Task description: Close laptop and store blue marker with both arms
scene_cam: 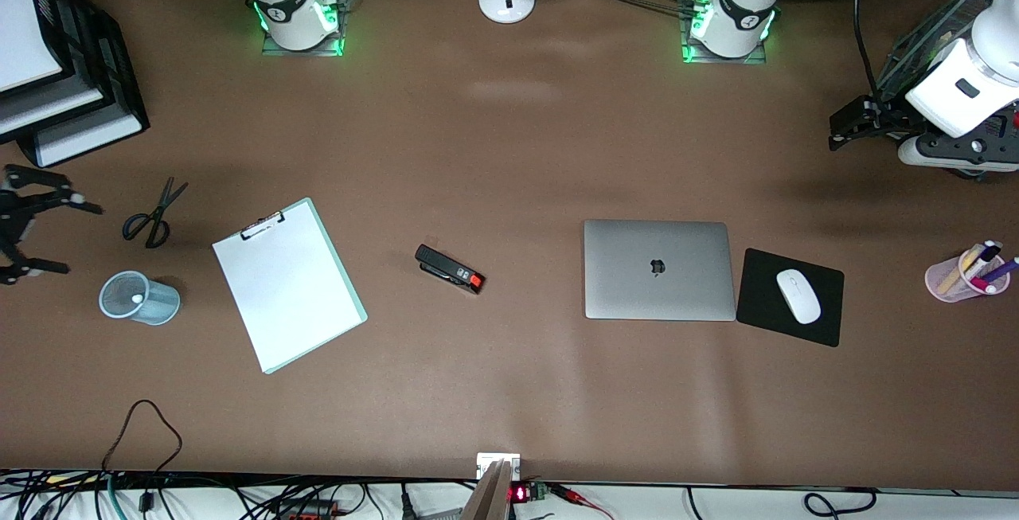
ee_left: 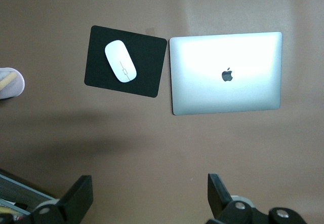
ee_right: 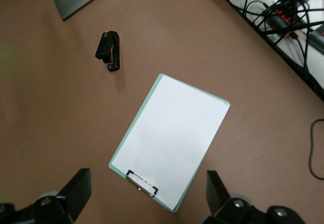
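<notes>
Table (scene_cam: 509,146): brown surface, seen from the high front camera.

Laptop (scene_cam: 659,269): lid is shut, apple logo up, lying flat toward the left arm's end of the table. Also seen in the left wrist view (ee_left: 226,73).

Clipboard (scene_cam: 288,283): laid at an angle toward the right arm's end, white sheet clipped on, clip pointing to about 11 o'clock in the front view.

Mouse pad (scene_cam: 820,321): black, set just beside the laptop, at its 3 o'clock in the front view. A white mouse (scene_cam: 798,295) is rested on it.

Left gripper (scene_cam: 852,123): held up over bare table at the left arm's end, at about 2 o'clock from the laptop; jaws are spread apart, nothing held.

Right gripper (scene_cam: 24,225): held at the right arm's end, over bare table near the scissors; jaws are spread apart, nothing held.

Stapler (scene_cam: 450,268): black with a red end, placed between clipboard and laptop.

Blue marker: cannot be told apart among the pens in the pink cup (scene_cam: 965,275).
</notes>
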Robot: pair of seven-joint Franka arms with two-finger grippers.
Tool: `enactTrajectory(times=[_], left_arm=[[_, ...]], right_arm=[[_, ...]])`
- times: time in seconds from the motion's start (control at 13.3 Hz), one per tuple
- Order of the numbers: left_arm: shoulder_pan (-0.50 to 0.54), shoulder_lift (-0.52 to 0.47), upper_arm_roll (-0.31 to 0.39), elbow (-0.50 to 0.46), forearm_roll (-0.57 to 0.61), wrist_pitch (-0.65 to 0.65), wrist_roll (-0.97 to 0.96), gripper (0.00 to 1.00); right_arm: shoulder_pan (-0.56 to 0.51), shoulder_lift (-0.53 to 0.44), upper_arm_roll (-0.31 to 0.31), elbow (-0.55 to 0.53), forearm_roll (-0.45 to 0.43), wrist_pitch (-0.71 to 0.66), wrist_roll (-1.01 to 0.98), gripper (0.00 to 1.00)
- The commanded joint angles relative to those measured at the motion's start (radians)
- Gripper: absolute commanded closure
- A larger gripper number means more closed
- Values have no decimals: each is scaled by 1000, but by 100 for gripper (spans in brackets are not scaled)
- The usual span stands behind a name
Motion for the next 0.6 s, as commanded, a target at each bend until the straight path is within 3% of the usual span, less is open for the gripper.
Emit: enactTrajectory(times=[0.0, 0.53], left_arm=[[-4, 12, -4, 30, -2, -21, -1, 0], [-6, 14, -5, 31, -2, -26, 3, 0]], right_arm=[[81, -38, -5, -17, -87, -4, 165, 0], [227, -110, -6, -119, -242, -12, 743, 0]])
